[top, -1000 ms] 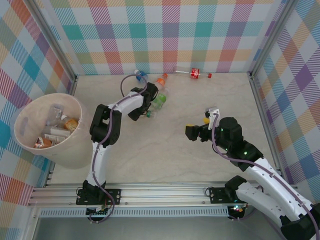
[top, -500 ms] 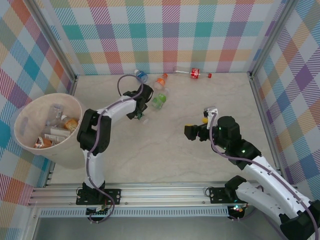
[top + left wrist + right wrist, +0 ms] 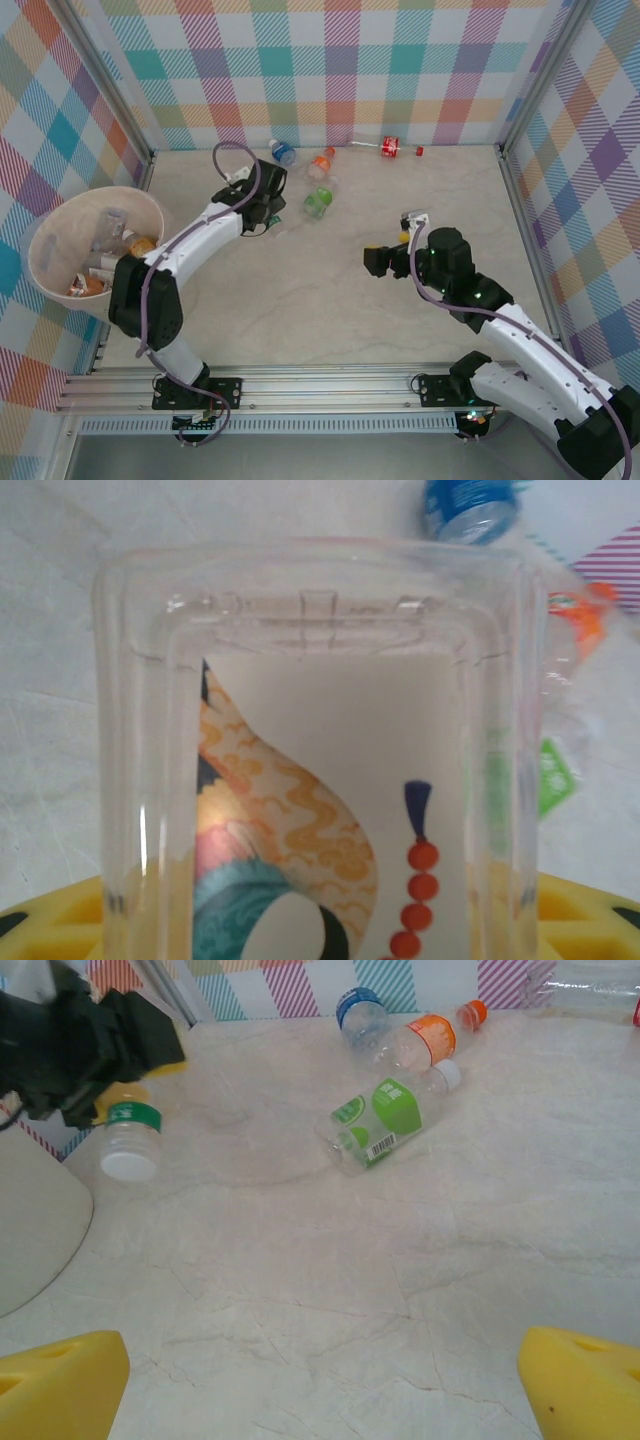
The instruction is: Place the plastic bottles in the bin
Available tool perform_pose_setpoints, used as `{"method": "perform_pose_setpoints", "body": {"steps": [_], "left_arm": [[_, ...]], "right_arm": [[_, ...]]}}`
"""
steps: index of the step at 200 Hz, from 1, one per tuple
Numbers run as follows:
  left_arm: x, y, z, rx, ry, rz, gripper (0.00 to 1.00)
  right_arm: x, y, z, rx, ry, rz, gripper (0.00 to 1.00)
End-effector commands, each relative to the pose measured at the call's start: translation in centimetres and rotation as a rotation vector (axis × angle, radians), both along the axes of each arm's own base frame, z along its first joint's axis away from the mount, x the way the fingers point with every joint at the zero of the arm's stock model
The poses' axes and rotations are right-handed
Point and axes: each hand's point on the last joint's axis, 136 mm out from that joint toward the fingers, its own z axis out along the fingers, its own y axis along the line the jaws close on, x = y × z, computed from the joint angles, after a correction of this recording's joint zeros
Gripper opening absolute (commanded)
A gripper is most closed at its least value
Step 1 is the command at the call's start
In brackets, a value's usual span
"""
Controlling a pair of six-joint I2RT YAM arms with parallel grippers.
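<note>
My left gripper (image 3: 265,207) is shut on a clear plastic bottle (image 3: 320,780) with a patterned white label, a green neck band and a white cap (image 3: 130,1163), held well above the table. My right gripper (image 3: 385,262) hovers open over the middle of the table with nothing between its yellow pads (image 3: 585,1380). Loose bottles lie at the back: a green-labelled one (image 3: 318,202), an orange one (image 3: 322,162), a blue one (image 3: 283,152) and a red one (image 3: 390,148). The pale bin (image 3: 52,215) stands at the left and holds several bottles.
Checkered walls close the table on three sides, with metal posts at the corners. A small red cap (image 3: 419,151) lies by the back wall. The bin's side (image 3: 30,1230) curves into the left edge of the right wrist view. Bare marble-look tabletop (image 3: 330,300) spreads between the arms.
The left gripper closed on the bottle and lifted it well clear of the table. The right gripper drifted slightly left and stayed open.
</note>
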Motion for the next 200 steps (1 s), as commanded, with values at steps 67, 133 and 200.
{"method": "perform_pose_setpoints", "body": {"steps": [67, 133, 200], "left_arm": [[-4.4, 0.4, 12.6, -0.059, -0.225, -0.173, 0.54], [-8.0, 2.1, 19.2, -0.010, -0.309, -0.256, 0.54], [-12.2, 9.8, 24.2, 0.238, -0.364, -0.045, 0.54]], "right_arm": [[0.7, 0.7, 1.8, 0.036, -0.053, 0.014, 1.00], [1.1, 1.1, 1.5, 0.038, -0.043, 0.014, 1.00], [1.3, 1.2, 1.5, 0.037, -0.037, 0.013, 1.00]]}}
